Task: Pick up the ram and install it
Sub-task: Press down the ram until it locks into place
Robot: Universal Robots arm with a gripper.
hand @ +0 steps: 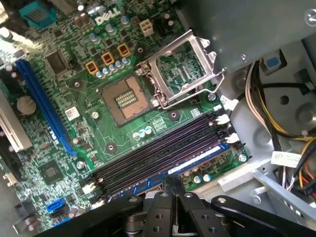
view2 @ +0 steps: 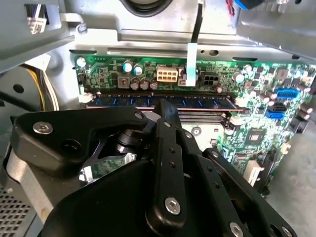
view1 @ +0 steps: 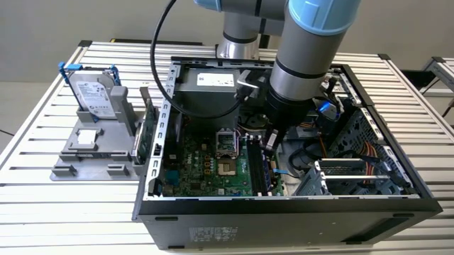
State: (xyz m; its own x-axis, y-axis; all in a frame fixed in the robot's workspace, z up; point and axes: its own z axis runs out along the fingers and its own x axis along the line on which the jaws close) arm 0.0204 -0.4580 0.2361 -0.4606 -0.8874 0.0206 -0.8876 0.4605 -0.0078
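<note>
The ram (view2: 197, 102) is a thin dark blue-green stick standing in the outermost of the black memory slots (hand: 163, 153) on the green motherboard (hand: 74, 123). In the first wrist view the ram (hand: 200, 157) shows as a blue strip beside the empty slots. My gripper (view2: 165, 104) reaches down inside the open computer case (view1: 284, 204), its black fingers (hand: 168, 183) closed on the stick's top edge near its middle. In the exterior view my gripper (view1: 271, 144) hangs over the slots, right of the CPU socket (view1: 225, 146).
A silver hard drive (view1: 95, 93) with blue rails stands in a grey fixture (view1: 92, 156) on the exterior view's left. A green expansion card (view1: 146, 133) leans beside the case wall. The power supply (view1: 206, 87), drive cage (view1: 347, 172) and cables (view1: 333, 133) crowd the arm.
</note>
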